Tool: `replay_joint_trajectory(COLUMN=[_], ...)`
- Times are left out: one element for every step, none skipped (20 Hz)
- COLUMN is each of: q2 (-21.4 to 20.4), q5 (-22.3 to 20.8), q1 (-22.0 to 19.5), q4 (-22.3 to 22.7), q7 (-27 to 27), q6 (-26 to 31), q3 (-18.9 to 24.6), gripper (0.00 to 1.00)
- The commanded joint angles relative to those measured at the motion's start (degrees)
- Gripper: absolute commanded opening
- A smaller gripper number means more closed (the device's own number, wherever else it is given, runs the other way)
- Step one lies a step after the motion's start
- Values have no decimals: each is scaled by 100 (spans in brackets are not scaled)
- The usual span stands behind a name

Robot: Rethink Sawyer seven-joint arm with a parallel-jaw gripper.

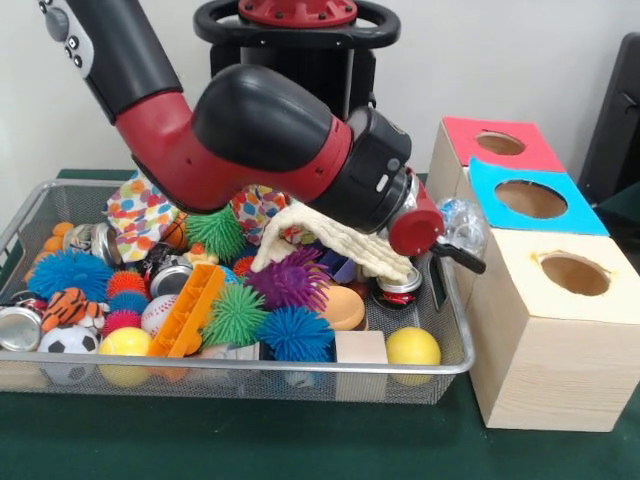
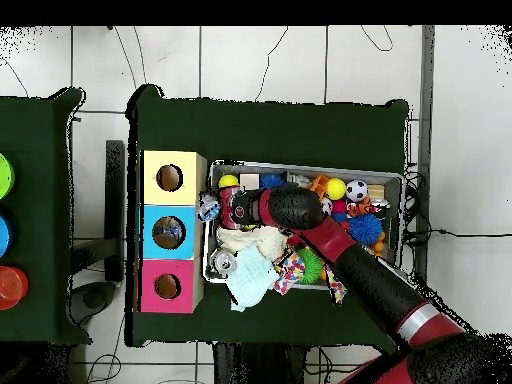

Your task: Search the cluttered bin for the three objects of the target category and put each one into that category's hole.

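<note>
My gripper (image 1: pixel 458 245) hangs at the right end of the wire mesh bin (image 1: pixel 300 371), close to the boxes. It looks shut on a crumpled clear plastic thing (image 1: pixel 463 224); one black finger (image 1: pixel 462 259) shows beneath it. In the overhead view the gripper (image 2: pixel 212 208) and the plastic thing (image 2: pixel 207 209) sit at the bin's (image 2: pixel 300 168) edge, between the yellow-topped box (image 2: pixel 170 160) and the blue-topped box (image 2: pixel 150 232). From the front, three holed boxes stand in a row: plain wood (image 1: pixel 560 340), blue (image 1: pixel 500 175) and red (image 1: pixel 455 135).
A cream cloth (image 1: pixel 340 245) lies draped under my wrist. The bin holds spiky balls (image 1: pixel 292 280), yellow balls (image 1: pixel 412 347), a soccer ball (image 1: pixel 68 342), cans (image 1: pixel 20 326), an orange plastic piece (image 1: pixel 188 310) and a wooden block (image 1: pixel 360 348). A pale blue cloth (image 2: pixel 250 282) hangs over the bin's rim.
</note>
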Motion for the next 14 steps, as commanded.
replay_joint_trajectory(q2=[-358, -388, -455, -489, -569, -629, -700, -755, -769, -778, -741, -752, -789, -800], q5=[487, 505, 519, 535, 555, 585, 639, 687, 731, 751, 775, 788, 826, 842], q1=[42, 49, 66, 66, 76, 82, 86, 79, 72, 71, 73, 84, 62, 66], q4=[286, 272, 222, 210, 189, 193, 195, 221, 218, 229, 180, 173, 198, 204], q7=[-48, -46, -33, -36, -7, 19, 67, 93, 102, 95, 74, 73, 89, 87], q6=[966, 1012, 1114, 1160, 1250, 1304, 1422, 1475, 1555, 1570, 1622, 1652, 1696, 1708], q3=[418, 387, 312, 281, 219, 197, 181, 187, 171, 165, 130, 109, 120, 111], gripper=[100, 100, 100, 100, 100, 100, 100, 100, 100, 100, 100, 100, 100, 100])
